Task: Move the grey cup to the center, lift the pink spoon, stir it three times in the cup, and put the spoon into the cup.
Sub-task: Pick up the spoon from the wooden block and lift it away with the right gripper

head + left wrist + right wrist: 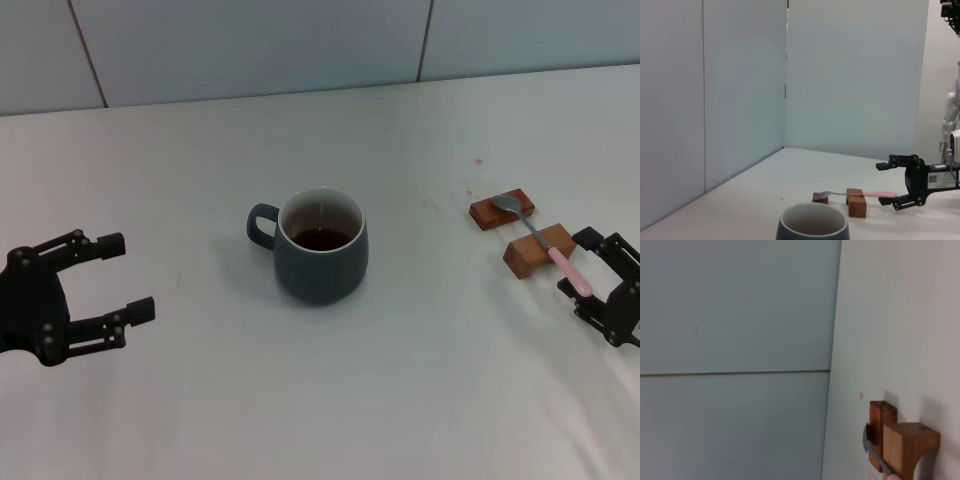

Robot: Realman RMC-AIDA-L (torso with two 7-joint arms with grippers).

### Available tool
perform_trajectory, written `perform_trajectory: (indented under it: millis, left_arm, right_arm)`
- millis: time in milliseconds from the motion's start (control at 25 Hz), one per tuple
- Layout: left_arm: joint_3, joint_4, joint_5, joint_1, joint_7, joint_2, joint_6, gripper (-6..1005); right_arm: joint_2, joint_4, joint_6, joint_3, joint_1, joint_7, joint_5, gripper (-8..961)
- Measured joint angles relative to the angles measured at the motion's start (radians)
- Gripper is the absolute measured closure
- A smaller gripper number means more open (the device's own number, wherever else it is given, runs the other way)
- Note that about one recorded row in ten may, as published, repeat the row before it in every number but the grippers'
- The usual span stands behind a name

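Observation:
The grey cup (321, 252) stands upright in the middle of the table, handle toward my left, with dark liquid inside. It also shows in the left wrist view (813, 226). The pink spoon (566, 266) lies across two wooden rest blocks (538, 253), its silver bowl on the far block. My right gripper (591, 275) is open, its fingers on either side of the pink handle's end, apart from it. The left wrist view shows this gripper (886, 183) and the spoon (878, 193) too. My left gripper (128, 277) is open and empty, well left of the cup.
The far wooden block (501, 211) and the near one sit at the table's right. Both blocks (901, 446) fill the right wrist view's corner. A pale panelled wall (250, 40) runs behind the table's far edge.

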Motion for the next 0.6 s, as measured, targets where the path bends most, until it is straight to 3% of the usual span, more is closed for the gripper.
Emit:
perform_trajectory:
  millis: [600]
  left_arm:
    - [0.000,0.007,-0.014,0.001,0.000,0.000,0.000,161]
  right_arm:
    - [0.001,0.002,0.016,0.003,0.012,0.006,0.001,175]
